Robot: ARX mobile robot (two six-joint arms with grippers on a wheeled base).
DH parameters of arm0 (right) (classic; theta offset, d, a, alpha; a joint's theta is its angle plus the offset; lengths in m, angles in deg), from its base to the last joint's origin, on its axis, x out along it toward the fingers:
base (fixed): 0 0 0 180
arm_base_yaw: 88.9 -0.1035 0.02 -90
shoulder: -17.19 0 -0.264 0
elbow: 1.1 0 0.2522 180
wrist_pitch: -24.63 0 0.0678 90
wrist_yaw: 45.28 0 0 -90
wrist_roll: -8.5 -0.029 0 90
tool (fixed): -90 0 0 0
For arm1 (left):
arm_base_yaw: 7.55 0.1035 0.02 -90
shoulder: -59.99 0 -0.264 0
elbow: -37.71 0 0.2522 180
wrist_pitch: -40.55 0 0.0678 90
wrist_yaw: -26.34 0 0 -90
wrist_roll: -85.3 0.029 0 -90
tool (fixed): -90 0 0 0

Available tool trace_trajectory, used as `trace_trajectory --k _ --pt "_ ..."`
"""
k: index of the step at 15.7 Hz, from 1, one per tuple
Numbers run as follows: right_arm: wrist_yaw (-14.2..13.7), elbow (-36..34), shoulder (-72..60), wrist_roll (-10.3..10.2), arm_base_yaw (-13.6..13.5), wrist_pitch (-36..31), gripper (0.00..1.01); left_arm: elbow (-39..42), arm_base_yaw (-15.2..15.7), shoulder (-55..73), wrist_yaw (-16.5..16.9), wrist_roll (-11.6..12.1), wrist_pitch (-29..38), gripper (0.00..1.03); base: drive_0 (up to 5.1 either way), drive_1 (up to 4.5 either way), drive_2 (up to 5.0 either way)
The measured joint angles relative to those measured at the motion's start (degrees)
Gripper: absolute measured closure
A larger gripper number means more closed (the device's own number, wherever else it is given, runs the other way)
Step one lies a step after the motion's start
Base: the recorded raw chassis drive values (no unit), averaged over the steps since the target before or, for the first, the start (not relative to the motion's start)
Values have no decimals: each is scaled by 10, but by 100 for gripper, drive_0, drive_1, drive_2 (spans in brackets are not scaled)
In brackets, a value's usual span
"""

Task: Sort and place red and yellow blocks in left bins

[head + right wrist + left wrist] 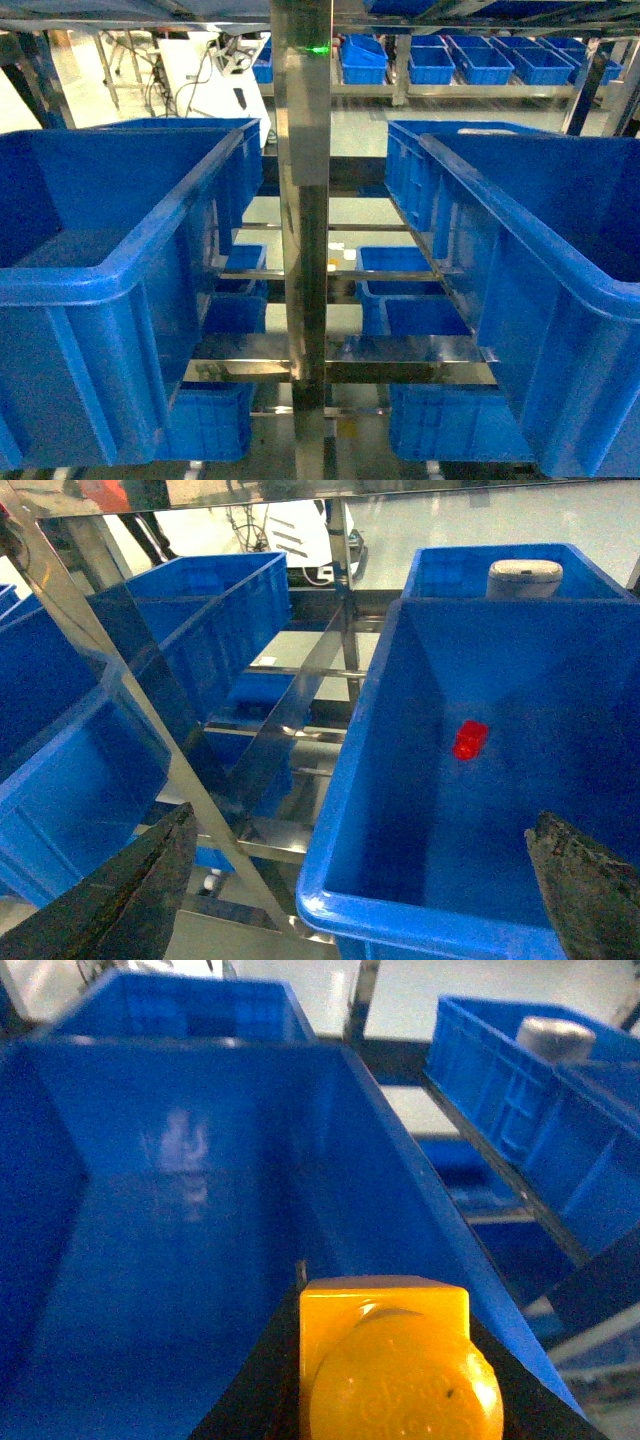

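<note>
The left gripper, at the bottom of the left wrist view, is closed on the yellow brick, held above the left bin. A clean drop means letting go well inside the rim, away from the near right wall. At centre of the head view a steel post parts the bins. At right, the right gripper hangs wide open and empty; the red block lies in the right-hand crate, not a left one
</note>
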Motion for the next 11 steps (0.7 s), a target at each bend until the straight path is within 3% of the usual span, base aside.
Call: trace_trajectory --k 1,4,6,11 --pt "0 0 0 0 0 0 3 -15 3 38 30 3 -33 77 0 0 0" --pt "0 0 0 0 0 0 3 -45 10 133 29 35 -17 77 0 0 0" --pt "0 0 0 0 0 0 3 -111 -1 208 -7 71 33 77 0 0 0" --pt "0 0 0 2 0 0 3 -236 -23 429 -117 221 168 77 0 0 0"
